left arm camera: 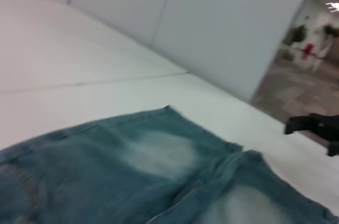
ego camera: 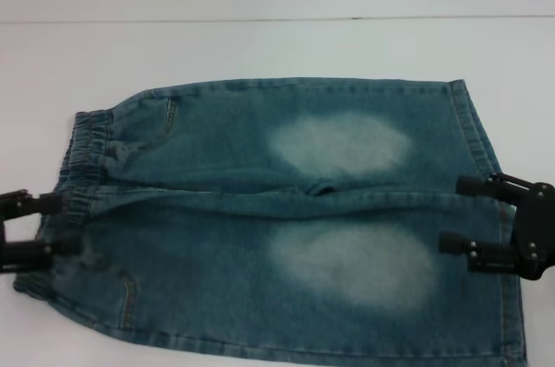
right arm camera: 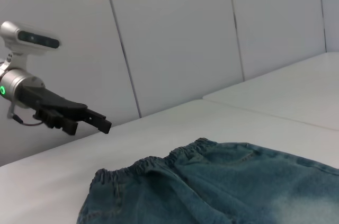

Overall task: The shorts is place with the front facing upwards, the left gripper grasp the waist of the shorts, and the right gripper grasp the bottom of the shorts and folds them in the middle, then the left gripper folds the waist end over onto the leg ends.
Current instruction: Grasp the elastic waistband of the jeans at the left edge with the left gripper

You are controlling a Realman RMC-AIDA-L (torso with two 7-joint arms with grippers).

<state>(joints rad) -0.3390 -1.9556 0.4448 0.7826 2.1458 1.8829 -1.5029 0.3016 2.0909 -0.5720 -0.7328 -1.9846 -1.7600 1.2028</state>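
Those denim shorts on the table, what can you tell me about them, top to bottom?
The shorts look like teal-blue washed denim, spread flat on the white table. Two pale faded ovals mark the upper face. The waist, a puckered elastic band, lies toward the left gripper; the straight-hemmed leg ends lie toward the right gripper. A raised crease runs between the legs. Both grippers are open at the fabric's edges, apparently above the cloth; neither has closed on it.

The shorts [right arm camera: 222, 187] lie flat — left pincer [right arm camera: 92, 121] hovers beyond the waist [right arm camera: 153, 166].
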